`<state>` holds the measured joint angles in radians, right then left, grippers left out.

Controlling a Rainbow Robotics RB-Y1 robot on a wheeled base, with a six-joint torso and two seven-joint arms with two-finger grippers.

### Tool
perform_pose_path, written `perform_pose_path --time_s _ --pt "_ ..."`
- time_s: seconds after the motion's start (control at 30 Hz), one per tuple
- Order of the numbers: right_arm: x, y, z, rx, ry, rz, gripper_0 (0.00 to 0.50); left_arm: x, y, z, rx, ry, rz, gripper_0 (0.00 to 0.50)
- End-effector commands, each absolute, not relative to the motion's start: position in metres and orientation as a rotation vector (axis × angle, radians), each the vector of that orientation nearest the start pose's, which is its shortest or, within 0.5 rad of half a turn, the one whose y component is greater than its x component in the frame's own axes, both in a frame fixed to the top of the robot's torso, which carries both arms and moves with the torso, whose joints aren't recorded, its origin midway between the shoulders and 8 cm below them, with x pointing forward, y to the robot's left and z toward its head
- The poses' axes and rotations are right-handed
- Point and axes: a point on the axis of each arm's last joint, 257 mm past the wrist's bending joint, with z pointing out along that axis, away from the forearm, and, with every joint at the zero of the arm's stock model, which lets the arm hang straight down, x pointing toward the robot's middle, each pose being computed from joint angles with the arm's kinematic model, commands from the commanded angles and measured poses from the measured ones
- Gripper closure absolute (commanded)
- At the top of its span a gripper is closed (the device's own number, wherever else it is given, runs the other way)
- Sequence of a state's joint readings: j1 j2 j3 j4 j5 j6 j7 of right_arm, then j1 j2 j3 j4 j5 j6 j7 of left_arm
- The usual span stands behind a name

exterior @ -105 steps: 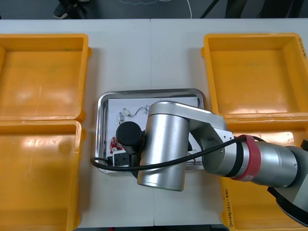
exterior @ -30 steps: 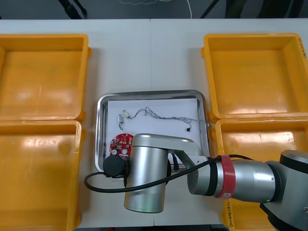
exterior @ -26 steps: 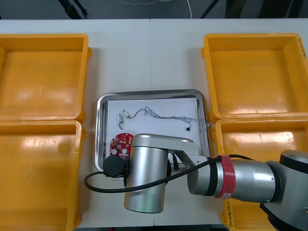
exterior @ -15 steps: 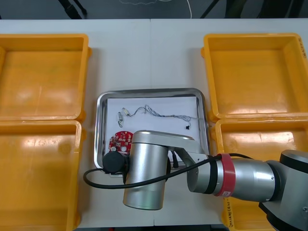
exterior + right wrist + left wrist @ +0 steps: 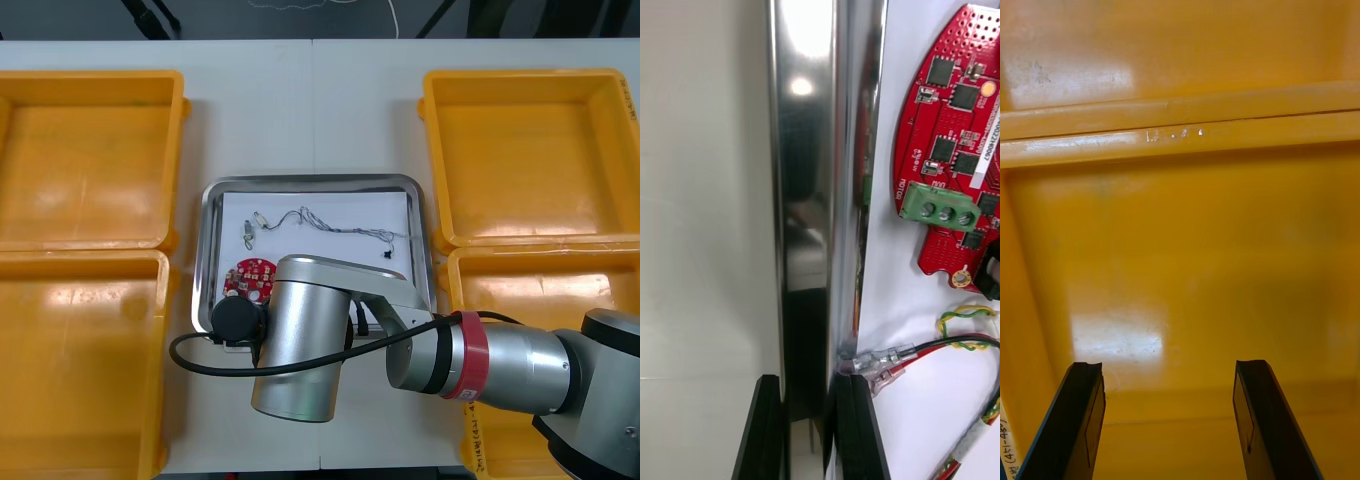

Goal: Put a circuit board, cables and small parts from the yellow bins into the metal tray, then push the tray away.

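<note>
tray (image 5: 310, 183) slid farther, right pincer (image 5: 806, 390) clamping rim

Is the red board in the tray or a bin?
In: the circuit board lies flat on the metal tray's white floor; the right gripper grips its rim.

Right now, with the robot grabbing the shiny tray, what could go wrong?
The right jaws pinch only the thin rim of the metal tray, so they might slip off. The red and black cable ends beside the inner finger and could get snagged. The circuit board lies loose and may slide.
</note>
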<state>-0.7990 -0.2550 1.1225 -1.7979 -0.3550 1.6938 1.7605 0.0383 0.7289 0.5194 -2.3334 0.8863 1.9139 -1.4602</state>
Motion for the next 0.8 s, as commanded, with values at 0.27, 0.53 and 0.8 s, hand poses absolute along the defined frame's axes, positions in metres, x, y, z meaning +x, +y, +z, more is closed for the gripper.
perform_pose_path --time_s 0.27,0.53,0.8 --pt "0.393 0.049 -0.265 -1.95 1.818 -0.481 0.5 0.316 0.4 -0.176 -0.021 2.672 0.054 0.0" --pt "0.415 0.052 -0.258 -1.946 1.783 -0.512 0.5 0.316 0.4 -0.176 -0.021 2.672 0.054 0.0" --pt "0.435 0.053 -0.252 -1.951 1.745 -0.551 0.5 0.316 0.4 -0.176 -0.021 2.672 0.054 0.0"
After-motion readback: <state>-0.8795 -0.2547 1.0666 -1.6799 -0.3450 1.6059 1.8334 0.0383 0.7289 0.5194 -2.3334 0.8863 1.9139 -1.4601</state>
